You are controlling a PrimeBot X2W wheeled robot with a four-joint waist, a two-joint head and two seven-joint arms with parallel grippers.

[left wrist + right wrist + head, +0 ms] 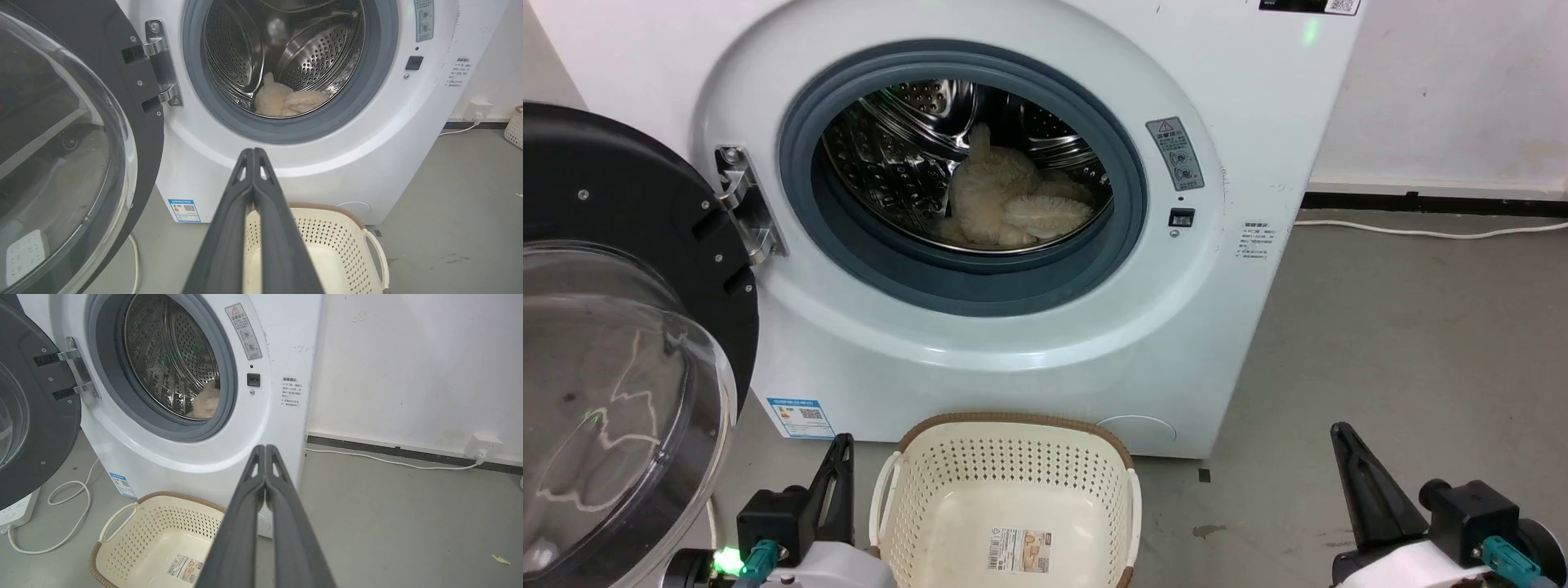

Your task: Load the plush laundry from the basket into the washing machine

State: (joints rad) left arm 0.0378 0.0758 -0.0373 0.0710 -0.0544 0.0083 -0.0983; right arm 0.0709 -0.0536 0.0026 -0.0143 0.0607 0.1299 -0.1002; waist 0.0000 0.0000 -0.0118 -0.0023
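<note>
So the left gripper (843, 443) sat lower left, dark fingers pressed tight together. The cream perforated plastic basket (1009, 421) was bottom centre, and the fluffy cream-beige plush laundry (1005, 204) lay upper centre inside the big white front-loading washing machine (980, 359). The right gripper (1339, 430), lower right, was pinched together too.

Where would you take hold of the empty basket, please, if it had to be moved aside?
Probably by its left side handle, from above. The loop stands off the wall of the upright basket, leaving a gap to hook into, and the shut left hand is right beside it.
</note>
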